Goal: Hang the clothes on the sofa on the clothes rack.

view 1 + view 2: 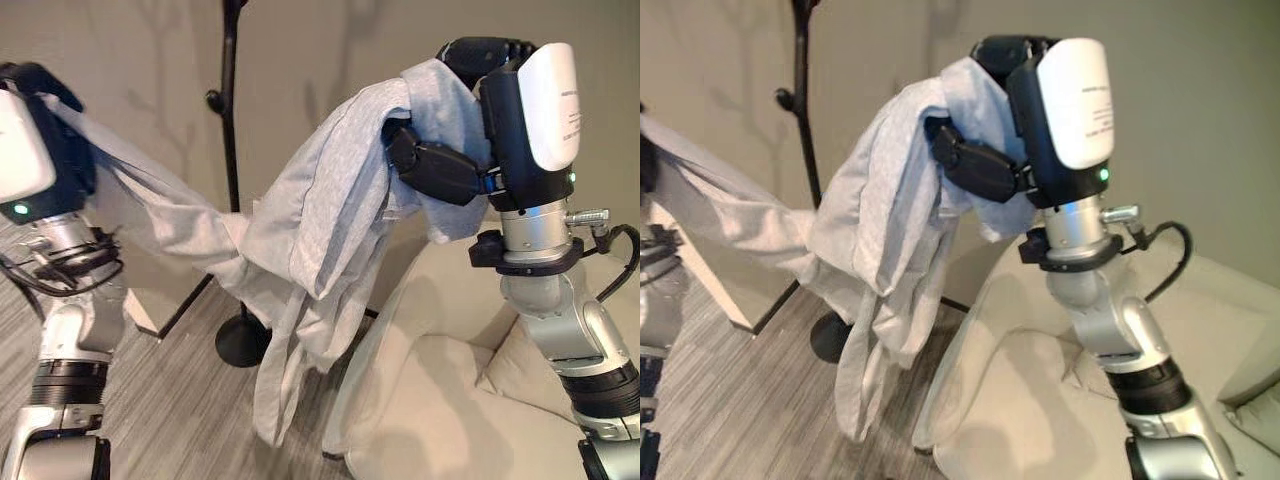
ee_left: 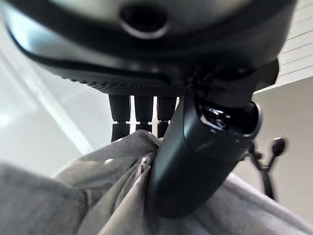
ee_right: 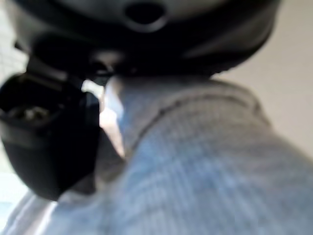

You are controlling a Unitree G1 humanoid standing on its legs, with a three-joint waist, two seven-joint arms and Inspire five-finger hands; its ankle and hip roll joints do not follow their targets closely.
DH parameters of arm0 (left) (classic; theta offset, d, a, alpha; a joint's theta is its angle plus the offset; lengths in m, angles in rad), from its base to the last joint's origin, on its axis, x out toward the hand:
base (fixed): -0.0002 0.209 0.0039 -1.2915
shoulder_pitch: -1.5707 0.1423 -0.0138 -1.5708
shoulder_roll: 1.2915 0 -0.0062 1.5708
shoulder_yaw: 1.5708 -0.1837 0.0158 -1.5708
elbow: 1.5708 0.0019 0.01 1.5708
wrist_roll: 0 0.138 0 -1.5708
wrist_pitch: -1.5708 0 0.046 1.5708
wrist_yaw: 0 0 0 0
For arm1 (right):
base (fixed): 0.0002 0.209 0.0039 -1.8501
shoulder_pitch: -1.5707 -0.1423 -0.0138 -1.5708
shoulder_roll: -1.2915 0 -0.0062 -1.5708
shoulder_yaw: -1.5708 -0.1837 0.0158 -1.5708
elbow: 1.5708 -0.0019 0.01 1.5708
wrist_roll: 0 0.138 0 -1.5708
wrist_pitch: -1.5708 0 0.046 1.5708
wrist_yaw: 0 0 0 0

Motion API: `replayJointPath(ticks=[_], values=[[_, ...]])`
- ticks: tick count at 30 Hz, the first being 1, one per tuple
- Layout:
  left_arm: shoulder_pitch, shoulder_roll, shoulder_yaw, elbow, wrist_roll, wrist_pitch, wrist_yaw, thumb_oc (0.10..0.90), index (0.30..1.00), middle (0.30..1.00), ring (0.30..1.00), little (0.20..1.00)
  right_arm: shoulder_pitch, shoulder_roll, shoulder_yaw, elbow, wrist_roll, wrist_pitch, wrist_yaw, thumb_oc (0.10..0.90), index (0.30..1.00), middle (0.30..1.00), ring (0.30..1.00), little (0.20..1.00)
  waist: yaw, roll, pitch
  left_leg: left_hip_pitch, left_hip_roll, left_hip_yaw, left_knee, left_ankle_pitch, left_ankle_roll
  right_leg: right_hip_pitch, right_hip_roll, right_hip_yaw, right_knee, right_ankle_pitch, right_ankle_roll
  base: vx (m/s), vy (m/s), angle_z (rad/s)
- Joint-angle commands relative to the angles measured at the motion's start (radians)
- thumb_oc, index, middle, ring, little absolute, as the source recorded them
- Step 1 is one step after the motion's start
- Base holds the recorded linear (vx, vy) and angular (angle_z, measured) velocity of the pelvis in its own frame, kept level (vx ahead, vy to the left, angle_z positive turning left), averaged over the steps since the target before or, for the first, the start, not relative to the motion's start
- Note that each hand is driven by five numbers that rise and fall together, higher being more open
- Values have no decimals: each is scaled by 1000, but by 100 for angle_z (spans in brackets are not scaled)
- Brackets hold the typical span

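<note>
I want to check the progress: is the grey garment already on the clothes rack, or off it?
Off. The grey garment hangs between the left hand and right hand, in front of the clothes rack.

soft matt grey cloth garment [image 1: 320, 220], smooth black metal rack pole [image 1: 229, 120], matt beige fabric sofa [image 1: 450, 410], wood-grain floor [image 1: 180, 400]

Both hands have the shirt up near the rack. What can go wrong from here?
1. The light grey garment spans both hands; if the left hand or right hand loosens, it may slide.
2. Its long hanging end is in front of the black coat rack pole and could snag.
3. The raised cloth hides part of the rack, so aiming for a hook looks harder.
</note>
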Motion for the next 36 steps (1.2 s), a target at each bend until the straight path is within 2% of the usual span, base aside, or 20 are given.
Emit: replayJointPath(ticks=[1,2,3,4,5,6,7,11,12,16,19,21,24,26,30,31,34,35,36], values=[[-102,129,4,25,46,14,56,400,300,300,300,300,-49,-68,-154,-92,8,-69,-67,400,300,300,300,300,6,25,-100,141,-67,30,-281,-41,55,-71,-81,27,-20,-29,147,253,241,-26],[-93,237,22,86,27,21,34,400,300,300,300,300,-92,-138,-146,-63,29,-69,-68,400,300,300,300,300,32,46,-95,79,-68,-23,-478,95,10,-20,-71,54,-53,-43,154,249,201,-53],[-94,319,24,160,-1,12,32,400,300,300,300,300,-144,-194,-128,-14,32,-67,-94,400,300,300,300,300,44,50,-84,59,-56,-54,-617,190,-20,8,-78,66,-73,-44,157,462,291,-73],[-99,430,19,240,-28,9,23,400,300,300,300,300,-223,-271,-100,56,35,-57,-119,400,300,300,300,300,60,62,-78,49,-44,-84,-726,244,-36,41,-76,86,-83,-61,163,370,189,-63],[-95,470,19,275,-30,3,19,400,300,300,300,300,-252,-284,-74,85,43,-56,-119,400,300,300,300,300,63,74,-87,84,-42,-85,-795,243,-38,49,-70,95,-82,-71,167,484,279,-43],[-59,536,30,347,-46,0,9,400,300,300,300,300,-261,-334,-75,117,25,-37,-141,400,300,300,300,300,71,93,-112,114,-35,-91,-806,275,-47,67,-73,103,-88,-89,175,353,235,-63],[-48,554,31,364,-53,-5,5,400,300,300,300,300,-279,-354,-63,128,18,-30,-144,400,300,300,300,300,72,95,-121,120,-32,-85,-807,286,-49,66,-78,105,-88,-90,174,337,253,-84],[-20,599,15,429,-73,-26,-23,400,300,300,300,300,-335,-426,-35,208,-3,2,-182,400,300,300,300,300,77,91,-144,147,-45,-63,-804,290,-40,70,-95,107,-85,-94,184,170,135,-6],[6,632,22,446,-85,-37,-26,400,300,300,300,300,-362,-470,-30,263,2,23,-204,400,300,300,300,300,85,86,-154,161,-56,-53,-804,282,-34,67,-108,106,-79,-93,193,210,190,-8],[65,664,48,488,-91,-46,-31,400,300,300,300,300,-418,-543,0,396,15,55,-234,400,300,300,300,300,92,83,-174,183,-75,-37,-808,258,-18,64,-136,103,-84,-87,217,145,153,3],[72,701,27,563,-108,-50,-41,400,300,300,300,300,-518,-587,113,542,49,71,-232,400,300,300,300,300,102,72,-181,189,-89,-28,-806,243,-8,61,-148,93,-80,-83,230,95,120,-6],[60,701,14,572,-122,-48,-43,400,300,300,300,300,-592,-579,188,611,68,76,-231,400,300,300,300,300,108,69,-181,195,-97,-27,-806,235,-4,59,-153,89,-76,-82,236,48,73,-13],[67,689,23,551,-121,-54,-44,400,300,300,300,300,-632,-575,221,638,82,84,-225,400,300,300,300,300,111,73,-182,198,-101,-28,-807,229,-1,56,-157,84,-69,-80,240,28,52,-19],[97,666,33,533,-92,-57,-53,400,300,300,300,300,-595,-557,186,625,82,85,-215,400,300,300,300,300,108,80,-186,206,-112,-36,-808,219,9,53,-163,73,-58,-81,247,26,100,-2],[88,664,-51,602,-57,-63,-102,400,300,300,300,300,-630,-546,269,690,102,67,-175,400,300,300,300,300,104,79,-184,213,-118,-38,-809,215,11,48,-168,65,-49,-75,254,-27,56,5],[69,654,-98,635,-50,-70,-115,400,300,300,300,300,-640,-538,300,706,112,57,-162,400,300,300,300,300,103,83,-184,214,-120,-38,-809,215,11,48,-169,63,-48,-75,255,-23,34,2],[49,652,-117,640,-51,-70,-114,400,300,300,300,300,-640,-541,301,709,113,56,-162,400,300,300,300,300,106,83,-184,214,-120,-38,-809,215,11,48,-169,63,-48,-75,255,-14,27,3],[112,542,-236,658,-2,-123,-229,400,300,300,300,300,-530,-493,315,772,176,11,-85,400,300,300,300,300,105,87,-170,221,-132,-42,-803,201,17,61,-179,50,-54,-89,257,-70,94,2],[121,524,-261,641,13,-134,-248,400,300,300,300,300,-501,-489,306,771,178,7,-71,400,300,300,300,300,110,86,-168,215,-133,-45,-805,206,19,55,-179,49,-57,-85,256,-90,108,0]])
